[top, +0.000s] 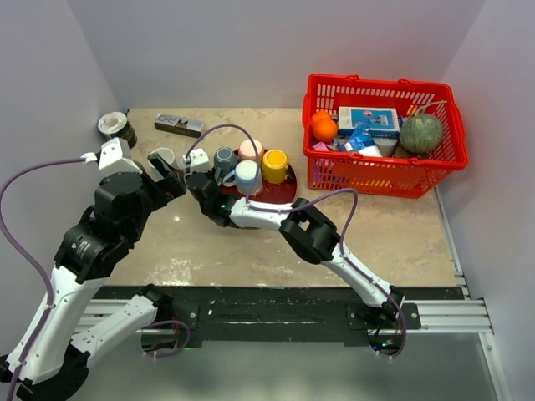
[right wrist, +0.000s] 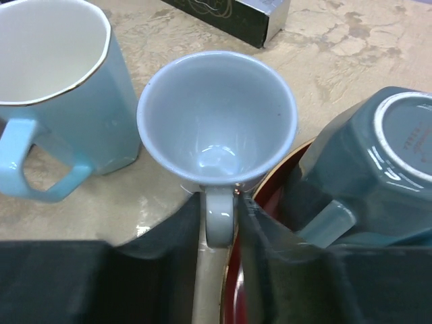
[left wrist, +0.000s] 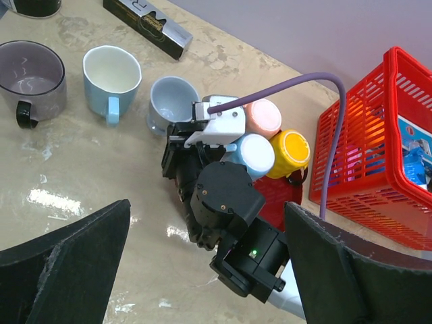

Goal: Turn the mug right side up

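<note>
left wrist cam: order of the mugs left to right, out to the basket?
dark grey mug → light blue mug → pale grey-blue mug → pink mug → yellow mug → red basket. The white mug overlaps the pink one, so it is left out.

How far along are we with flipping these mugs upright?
Done: three mugs stand upright on the table, the grey mug, the light blue mug and the pale grey mug. In hand: the right gripper is opening around the pale grey mug's handle; the left gripper is open, holding nothing. Left: the teal mug, pink mug, white mug and yellow mug sit upside down on the red tray.
</note>
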You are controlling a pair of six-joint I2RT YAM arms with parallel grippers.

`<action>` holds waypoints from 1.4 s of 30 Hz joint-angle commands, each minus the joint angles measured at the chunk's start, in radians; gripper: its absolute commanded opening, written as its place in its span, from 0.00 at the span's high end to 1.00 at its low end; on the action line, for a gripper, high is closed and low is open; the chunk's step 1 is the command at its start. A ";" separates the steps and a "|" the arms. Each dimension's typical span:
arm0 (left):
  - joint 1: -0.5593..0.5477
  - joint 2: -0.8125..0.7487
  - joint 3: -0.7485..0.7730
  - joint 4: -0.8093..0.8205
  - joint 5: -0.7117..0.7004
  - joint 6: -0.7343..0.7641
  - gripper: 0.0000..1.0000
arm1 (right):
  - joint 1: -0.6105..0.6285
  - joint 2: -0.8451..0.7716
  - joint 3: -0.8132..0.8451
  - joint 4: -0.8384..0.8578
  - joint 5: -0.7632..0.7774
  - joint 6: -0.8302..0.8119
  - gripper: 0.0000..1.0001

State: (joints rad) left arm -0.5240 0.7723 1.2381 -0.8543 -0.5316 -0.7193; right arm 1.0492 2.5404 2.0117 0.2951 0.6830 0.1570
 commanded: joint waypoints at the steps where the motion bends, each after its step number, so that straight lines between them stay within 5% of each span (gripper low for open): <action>1: 0.001 0.008 0.012 0.014 -0.022 0.021 0.01 | -0.006 -0.034 0.036 -0.008 0.027 0.048 0.55; 5: 0.002 0.009 0.009 0.021 -0.015 0.029 0.01 | -0.006 -0.083 0.038 -0.083 0.007 0.128 0.34; 14: 0.001 -0.016 0.000 0.087 0.013 0.095 0.01 | -0.006 -0.227 0.032 -0.195 -0.043 0.265 0.11; 20: 0.001 -0.016 0.003 0.115 0.025 0.118 0.01 | -0.021 -0.322 0.059 -0.402 -0.037 0.366 0.11; 25: 0.001 -0.010 -0.012 0.127 0.051 0.130 0.01 | -0.092 -0.397 0.021 -0.701 -0.003 0.637 0.16; 31: 0.001 0.008 -0.049 0.173 0.130 0.152 0.01 | -0.164 -0.411 -0.051 -0.827 -0.043 0.791 0.23; 42: 0.002 0.055 -0.061 0.182 0.205 0.179 0.01 | -0.164 -0.284 0.108 -1.016 0.023 1.163 0.21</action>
State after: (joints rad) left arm -0.5240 0.8360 1.1797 -0.7181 -0.3569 -0.5781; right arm 0.8658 2.2353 2.0148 -0.6292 0.6548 1.1313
